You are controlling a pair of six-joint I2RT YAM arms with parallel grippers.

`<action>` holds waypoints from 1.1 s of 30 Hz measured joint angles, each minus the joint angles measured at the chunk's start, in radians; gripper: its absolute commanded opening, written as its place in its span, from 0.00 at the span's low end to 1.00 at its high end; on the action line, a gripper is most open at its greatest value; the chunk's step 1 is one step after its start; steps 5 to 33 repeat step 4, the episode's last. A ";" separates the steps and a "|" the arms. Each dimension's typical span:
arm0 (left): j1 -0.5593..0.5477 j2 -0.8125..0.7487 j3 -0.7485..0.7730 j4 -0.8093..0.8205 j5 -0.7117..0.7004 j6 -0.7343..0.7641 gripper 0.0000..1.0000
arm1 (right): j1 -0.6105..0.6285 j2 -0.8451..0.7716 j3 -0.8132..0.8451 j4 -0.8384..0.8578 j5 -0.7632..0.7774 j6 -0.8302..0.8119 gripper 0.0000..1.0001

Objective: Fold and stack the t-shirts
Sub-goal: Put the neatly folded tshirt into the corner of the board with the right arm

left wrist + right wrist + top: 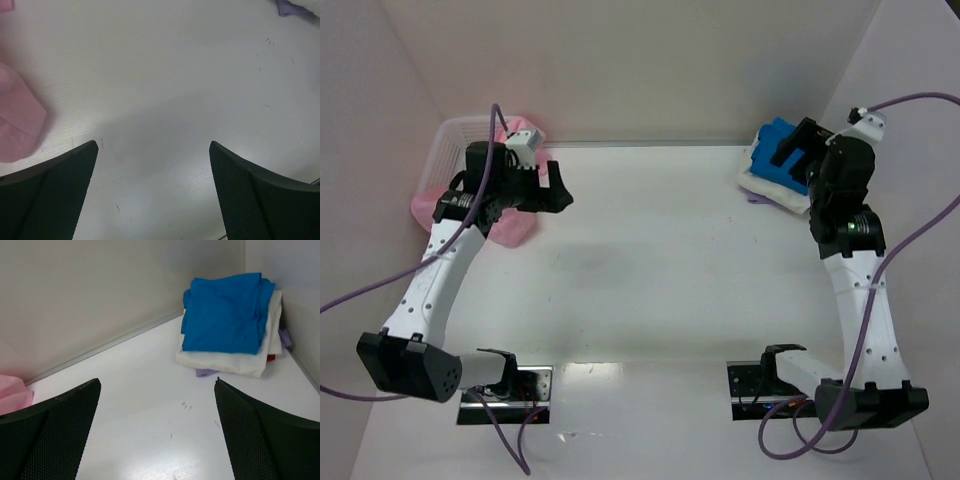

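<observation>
1. The stack (770, 172) sits in the far right corner of the counter (660, 260). A folded blue tee (225, 310) lies on top of a white tee (240, 360), and a lilac cloth (206, 372) peeps out from beneath.
2. The pink tees (512, 230) lie unfolded at the far left, spilling from the basket (445, 150) onto the counter.
3. From this layout, stacking the blue tee looks done, and a pink tee seems next in line.
4. The next move calls for a grasp on a pink tee's edge, a drag to the middle of the counter, and a flat spread before folding. Both arms will likely be wanted.
5. The right pincer (157, 382) is released, its jaws wide with nothing between them. It hovers near the stack, facing it, apart from the cloth.
6. The left pincer (153, 145) is likewise released and empty, over the counter just beside a pink tee.
7. The left arm reaches toward the far left with its wrist turned toward the centre. The right arm stretches far forward along the right wall.
</observation>
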 measured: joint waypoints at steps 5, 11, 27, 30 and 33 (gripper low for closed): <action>0.000 -0.077 -0.062 0.016 -0.019 -0.024 1.00 | 0.000 -0.088 -0.086 -0.026 -0.006 0.018 1.00; 0.000 -0.077 -0.062 0.016 -0.019 -0.024 1.00 | 0.000 -0.088 -0.086 -0.026 -0.006 0.018 1.00; 0.000 -0.077 -0.062 0.016 -0.019 -0.024 1.00 | 0.000 -0.088 -0.086 -0.026 -0.006 0.018 1.00; 0.000 -0.077 -0.062 0.016 -0.019 -0.024 1.00 | 0.000 -0.088 -0.086 -0.026 -0.006 0.018 1.00; 0.000 -0.077 -0.062 0.016 -0.019 -0.024 1.00 | 0.000 -0.088 -0.086 -0.026 -0.006 0.018 1.00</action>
